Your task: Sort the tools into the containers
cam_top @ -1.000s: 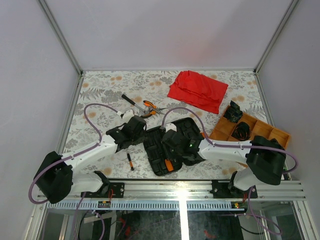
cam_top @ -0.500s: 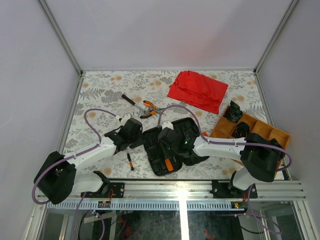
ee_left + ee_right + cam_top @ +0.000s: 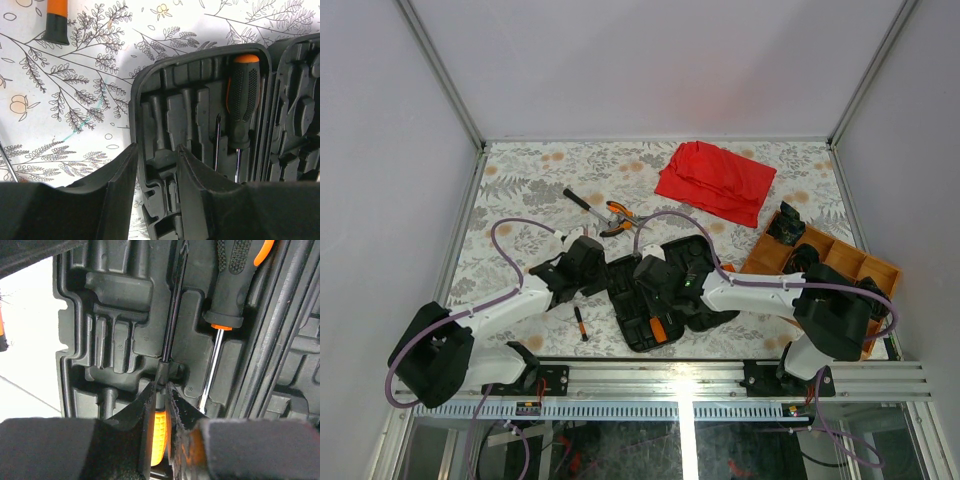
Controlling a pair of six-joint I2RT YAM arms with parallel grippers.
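The black tool case [image 3: 685, 268] lies open at the near middle. My right gripper [image 3: 655, 283] is over its left half, shut on a slim orange-handled screwdriver [image 3: 160, 432] whose black shaft lies along a moulded slot [image 3: 170, 315]. A larger black-and-orange screwdriver [image 3: 235, 275] sits in the slot beside it and also shows in the left wrist view [image 3: 242, 100]. My left gripper [image 3: 592, 262] straddles the case's left wall [image 3: 157, 135], one finger outside and one inside, closing on it. Another small screwdriver [image 3: 580, 323] lies on the table. Orange pliers [image 3: 618, 213] and a black-handled driver [image 3: 578, 198] lie farther back.
A red cloth [image 3: 715, 180] lies at the back right. A wooden compartment tray [image 3: 825, 262] with dark items stands at the right, close to the right arm. An orange-and-black handle [image 3: 56, 17] shows on the floral tabletop left of the case.
My right gripper has stayed over the case's left half and closed on the slim screwdriver. My left gripper has shifted slightly toward the case's left edge.
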